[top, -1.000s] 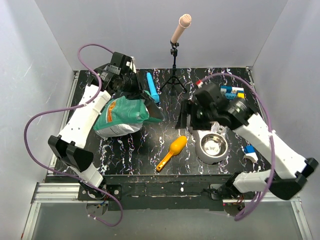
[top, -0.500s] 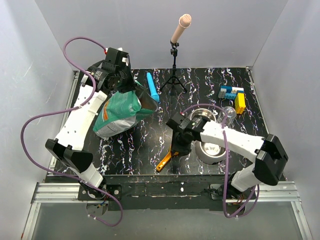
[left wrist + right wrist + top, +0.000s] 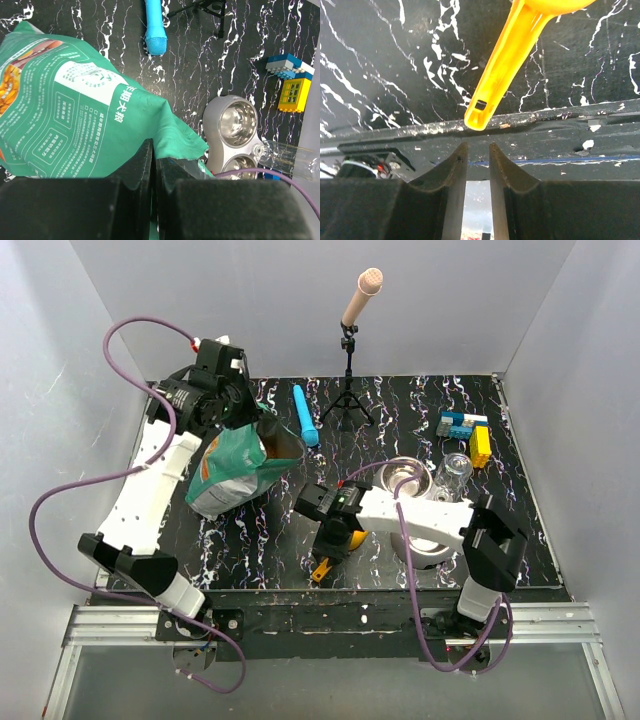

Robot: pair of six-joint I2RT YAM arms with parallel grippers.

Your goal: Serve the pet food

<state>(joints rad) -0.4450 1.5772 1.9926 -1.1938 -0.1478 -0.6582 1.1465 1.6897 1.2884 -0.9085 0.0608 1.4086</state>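
The green pet-food bag (image 3: 232, 468) stands at the far left of the table (image 3: 420, 405) with its mouth open. The left gripper (image 3: 238, 412) is pinched tight on its top edge, and in the wrist view the fingers (image 3: 132, 165) squeeze the green film between them. The right gripper (image 3: 335, 532) hovers low over the orange scoop (image 3: 323, 569), which lies by the near edge. Its fingers (image 3: 454, 167) are only a narrow slit apart, with nothing between them and the handle end (image 3: 481, 111) just beyond their tips. The double steel bowl (image 3: 404, 478) sits right of the scoop.
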